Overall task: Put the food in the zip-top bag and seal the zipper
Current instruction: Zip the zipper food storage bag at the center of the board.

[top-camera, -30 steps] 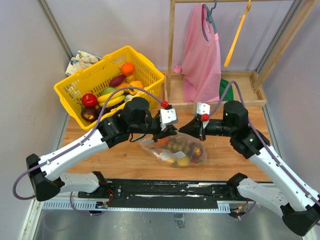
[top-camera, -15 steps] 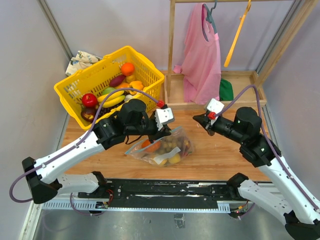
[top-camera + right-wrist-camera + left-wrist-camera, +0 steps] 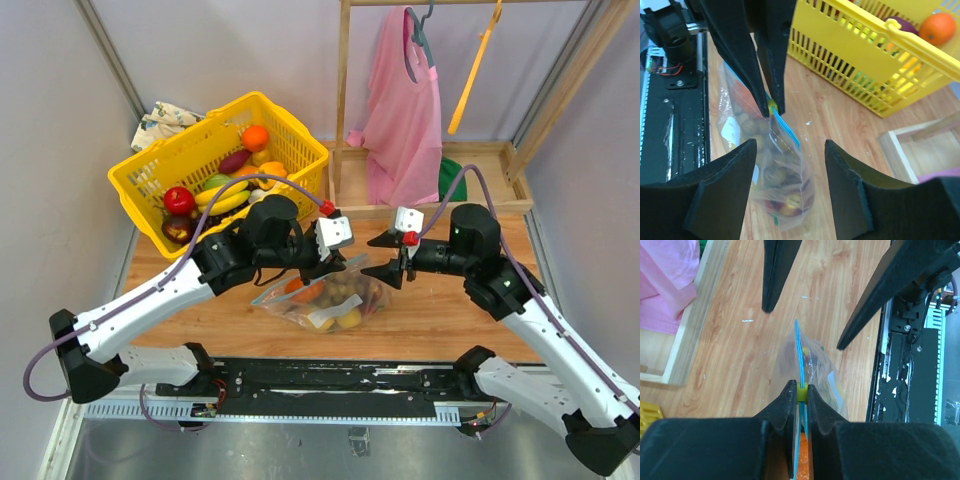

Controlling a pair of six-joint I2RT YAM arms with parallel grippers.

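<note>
My left gripper point(image 3: 801, 390) was pinched shut on the zipper point(image 3: 799, 352), holding that edge of the zip-top bag point(image 3: 325, 300) upright; the bag lay on the worktop point(image 3: 440, 315) between the arms, food point(image 3: 345, 292) inside. The right gripper point(image 3: 384, 262) hung open and empty, just right of the strip. I judged it should bite squarely beside the left pinch, then slide level (a skewed bite could skip the track). The yellow basket point(image 3: 150, 170) far left and pink garment point(image 3: 400, 110) just right of centre stood only a little apart

The left gripper point(image 3: 801, 391) is pinching the light blue-green zipper strip point(image 3: 799, 347) of the clear crinkly plastic bag point(image 3: 330, 302); the right gripper point(image 3: 790, 145) is hovering beside that bag, jaws spread.
</note>
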